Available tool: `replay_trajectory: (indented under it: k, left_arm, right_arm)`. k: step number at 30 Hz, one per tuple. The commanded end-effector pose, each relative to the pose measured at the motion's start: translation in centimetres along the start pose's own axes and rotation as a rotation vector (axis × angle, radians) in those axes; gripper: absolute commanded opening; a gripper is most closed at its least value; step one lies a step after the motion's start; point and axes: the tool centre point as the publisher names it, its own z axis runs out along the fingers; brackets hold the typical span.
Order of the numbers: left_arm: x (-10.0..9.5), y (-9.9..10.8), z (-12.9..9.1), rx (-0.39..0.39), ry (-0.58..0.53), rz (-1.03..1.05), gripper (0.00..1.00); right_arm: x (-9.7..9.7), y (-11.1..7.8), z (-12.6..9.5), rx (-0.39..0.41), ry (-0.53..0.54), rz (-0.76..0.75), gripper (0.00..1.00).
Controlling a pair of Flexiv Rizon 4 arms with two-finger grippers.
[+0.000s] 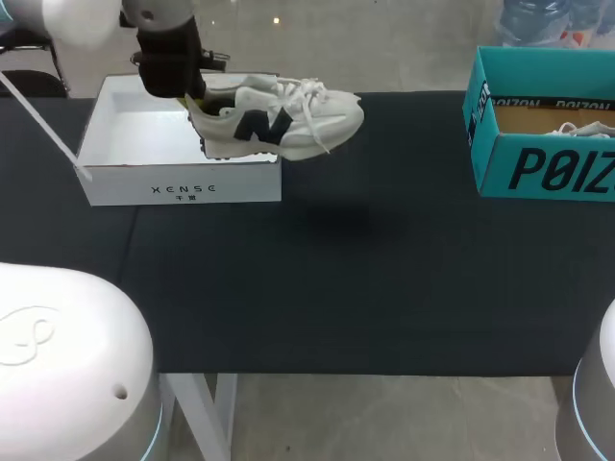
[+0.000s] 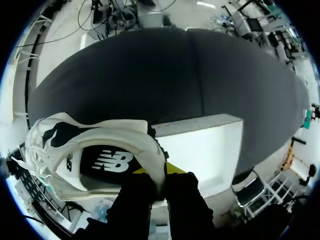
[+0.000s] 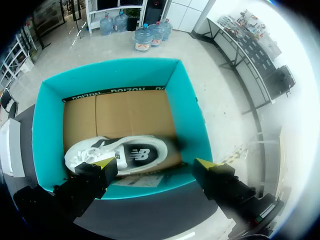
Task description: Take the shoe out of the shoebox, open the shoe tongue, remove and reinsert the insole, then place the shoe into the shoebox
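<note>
Our left gripper (image 2: 159,173), clamped on the shoe (image 1: 288,120) at its heel, holds it over the right edge of the white shoebox (image 1: 183,188), our right gripper (image 3: 156,164) spread above the teal box (image 3: 188,110), so we judge tongue, insole and return remain.

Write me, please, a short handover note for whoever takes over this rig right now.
Left gripper: shut on the white sneaker's heel, holding it in the air over the white shoebox's edge.
Right gripper: open, above the teal shoebox, which holds a second sneaker.
Done: sneaker lifted out.
To do: open tongue, remove and reinsert insole, box the shoe.
</note>
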Motion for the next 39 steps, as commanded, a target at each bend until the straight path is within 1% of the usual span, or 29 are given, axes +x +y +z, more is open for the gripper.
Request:
replay_trajectory:
  k: [1, 3, 6, 8, 12, 20, 25, 29, 30, 31, 32, 36, 39]
  left_arm:
    - [-1.6, -4.6, 1.5, -0.181, 0.000, -0.007, 0.00]
    - [-2.6, -5.3, 2.2, -0.166, -0.015, -0.015, 0.00]
    - [-4.0, -6.1, 3.3, -0.171, -0.021, -0.018, 0.00]
    - [-5.1, -6.8, 4.1, -0.156, -0.020, -0.010, 0.00]
    - [-7.3, -7.9, 5.5, -0.160, -0.001, 0.023, 0.00]
    - [-11.3, -7.2, 7.4, -0.136, 0.019, 0.041, 0.00]
    - [-13.6, -6.9, 8.0, -0.069, 0.024, 0.040, 0.00]
    - [-15.3, -7.0, 8.1, -0.046, 0.036, 0.036, 0.00]
    - [-15.7, -7.0, 8.1, -0.020, 0.039, 0.031, 0.00]
    - [-16.1, -7.1, 8.2, -0.012, 0.047, 0.024, 0.00]
    - [-16.5, -7.2, 8.2, -0.013, 0.058, 0.031, 0.00]
    - [-18.2, -7.9, 8.3, 0.037, 0.072, 0.024, 0.00]
    - [-19.1, -8.5, 8.1, 0.046, 0.082, 0.027, 0.00]
  right_arm:
    - [0.0, 0.0, 0.0, 0.000, -0.001, 0.001, 1.00]
    - [0.0, 0.0, 0.0, 0.000, -0.001, 0.001, 1.00]
    - [0.0, 0.0, 0.0, 0.000, -0.001, 0.001, 1.00]
    - [0.0, 0.0, 0.0, 0.000, -0.001, 0.001, 1.00]
    - [0.0, 0.0, 0.0, 0.000, -0.001, 0.001, 1.00]
    - [0.0, 0.0, 0.0, 0.000, -0.001, 0.001, 1.00]
    - [0.0, 0.0, 0.0, 0.000, -0.001, 0.001, 1.00]
    - [0.0, 0.0, 0.0, 0.000, -0.001, 0.001, 1.00]
    - [0.0, 0.0, 0.0, 0.000, -0.001, 0.001, 1.00]
    - [0.0, 0.0, 0.0, 0.000, -0.001, 0.001, 1.00]
    - [0.0, 0.0, 0.0, 0.000, -0.001, 0.001, 1.00]
    - [0.0, 0.0, 0.0, 0.000, -0.001, 0.001, 1.00]
    - [0.0, 0.0, 0.0, 0.000, -0.001, 0.001, 1.00]
